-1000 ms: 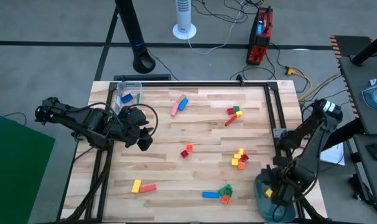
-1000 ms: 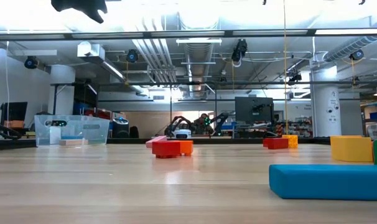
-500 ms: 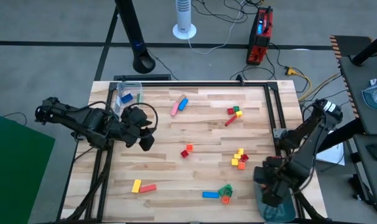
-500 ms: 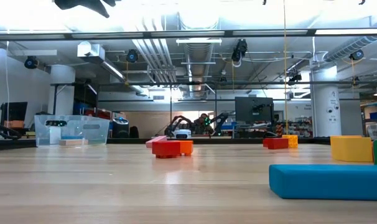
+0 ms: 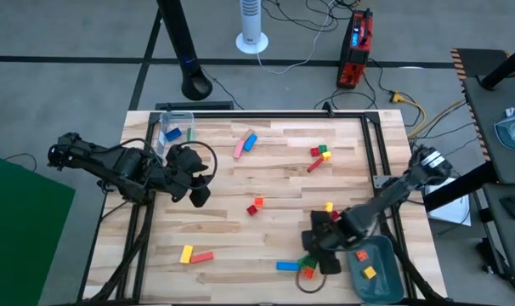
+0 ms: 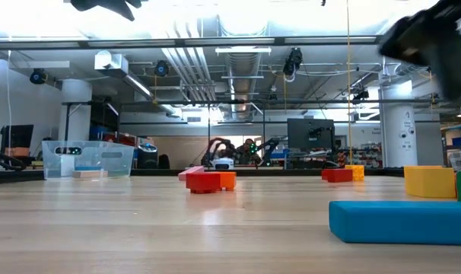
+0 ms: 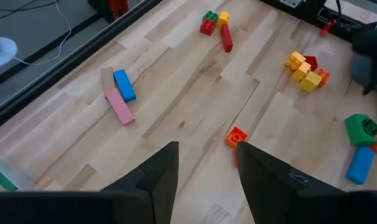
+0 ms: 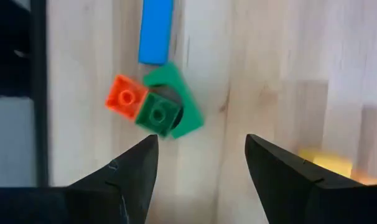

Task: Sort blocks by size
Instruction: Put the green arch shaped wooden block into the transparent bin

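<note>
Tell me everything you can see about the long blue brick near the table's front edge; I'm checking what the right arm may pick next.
The long blue brick is a flat, smooth plastic bar lying on the wooden table near its front edge. In the right wrist view one end reaches, perhaps touches, a green piece with a small green cube and orange cube. The right gripper hovers open over that cluster, holding nothing.

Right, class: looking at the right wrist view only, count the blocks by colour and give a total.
blue block: 1
orange blocks: 2 (one blurred)
green blocks: 2
yellow block: 1 (blurred)
Total: 6
</note>
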Robot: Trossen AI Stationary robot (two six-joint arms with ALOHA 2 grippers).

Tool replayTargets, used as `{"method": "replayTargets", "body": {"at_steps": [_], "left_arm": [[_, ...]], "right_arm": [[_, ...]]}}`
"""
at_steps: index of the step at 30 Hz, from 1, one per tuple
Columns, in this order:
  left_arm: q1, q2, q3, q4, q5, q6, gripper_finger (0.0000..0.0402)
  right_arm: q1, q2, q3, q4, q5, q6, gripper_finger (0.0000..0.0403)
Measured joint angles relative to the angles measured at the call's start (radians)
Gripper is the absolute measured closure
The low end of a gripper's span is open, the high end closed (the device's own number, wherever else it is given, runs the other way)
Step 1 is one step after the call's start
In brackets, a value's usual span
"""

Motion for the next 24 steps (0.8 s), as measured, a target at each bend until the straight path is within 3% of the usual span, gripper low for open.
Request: {"method": "replayTargets", "body": {"at_steps": [9,24], "left_arm": [[0.0,0.0,0.0,0.002,0.0,0.019,0.0254],[0.0,0.0,0.0,0.002,0.0,0.02,0.0254]], "right_arm": [[-0.05,0.179,0.059,0.053,-0.125,-0.253,0.0184],[-0.096,0.243,0.061,0.097,-0.15,-0.288,0.0207]]}}
